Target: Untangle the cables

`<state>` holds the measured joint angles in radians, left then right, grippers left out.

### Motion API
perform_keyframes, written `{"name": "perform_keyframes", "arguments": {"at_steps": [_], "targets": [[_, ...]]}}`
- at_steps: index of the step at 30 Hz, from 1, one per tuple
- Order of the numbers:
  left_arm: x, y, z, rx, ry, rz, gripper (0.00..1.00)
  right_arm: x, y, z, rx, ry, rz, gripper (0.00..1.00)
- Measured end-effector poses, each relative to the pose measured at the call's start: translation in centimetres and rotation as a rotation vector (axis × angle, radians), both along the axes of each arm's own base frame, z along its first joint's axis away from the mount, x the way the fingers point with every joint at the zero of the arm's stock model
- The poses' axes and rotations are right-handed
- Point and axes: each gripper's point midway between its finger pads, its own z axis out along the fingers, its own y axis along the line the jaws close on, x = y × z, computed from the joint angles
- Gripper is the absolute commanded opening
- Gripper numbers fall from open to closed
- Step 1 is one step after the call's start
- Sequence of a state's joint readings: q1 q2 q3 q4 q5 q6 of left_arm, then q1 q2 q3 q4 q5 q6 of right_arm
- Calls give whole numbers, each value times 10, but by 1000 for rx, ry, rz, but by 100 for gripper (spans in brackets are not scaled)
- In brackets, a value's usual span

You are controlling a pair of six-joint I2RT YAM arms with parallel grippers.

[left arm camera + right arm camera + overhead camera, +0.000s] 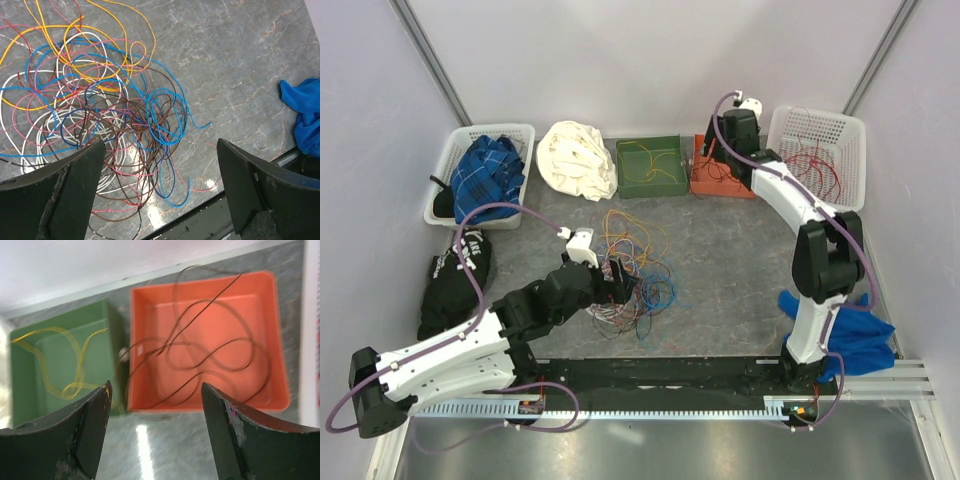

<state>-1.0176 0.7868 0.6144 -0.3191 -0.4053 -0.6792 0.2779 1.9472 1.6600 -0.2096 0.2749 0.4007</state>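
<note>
Cables (638, 262) lie on the surface (740, 290) under my left end effector (160, 145). Under my right end effector (156, 387), a rear tray (150, 315) holds one cable (220, 347), another tray (30, 390) left of it.

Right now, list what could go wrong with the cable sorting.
1. The left gripper is open over the tangle; closing there may pinch several strands and tighten knots.
2. The brown cable loops past the edge of the orange tray toward the green tray; it could snag or slide out.

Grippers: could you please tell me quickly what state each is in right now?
Left gripper: open, empty, over the cables.
Right gripper: open, empty, over the orange tray.
</note>
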Motion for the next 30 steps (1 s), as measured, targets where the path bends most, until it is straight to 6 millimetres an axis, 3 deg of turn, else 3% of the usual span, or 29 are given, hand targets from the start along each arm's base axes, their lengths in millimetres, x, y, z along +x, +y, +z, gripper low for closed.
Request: {"name": "perform_keyframes", "arguments": {"at_steps": [7, 12, 17, 20, 25, 30], "targets": [[-3, -3, -3, -25, 21, -2, 100, -62, 62, 23, 124, -60, 141, 75], [-3, -1, -1, -42, 19, 5, 100, -128, 110, 22, 189, -87, 281, 74], [0, 0, -7, -24, 30, 35, 100, -207, 145, -7, 206, -56, 434, 73], [2, 0, -18, -5, 62, 59, 100, -240, 153, -38, 184, -10, 496, 73], [1, 5, -35, -14, 120, 120, 100, -282, 162, -85, 135, 69, 581, 73], [-1, 13, -44, -32, 160, 181, 100, -311, 187, -93, 123, 64, 685, 73]]}}
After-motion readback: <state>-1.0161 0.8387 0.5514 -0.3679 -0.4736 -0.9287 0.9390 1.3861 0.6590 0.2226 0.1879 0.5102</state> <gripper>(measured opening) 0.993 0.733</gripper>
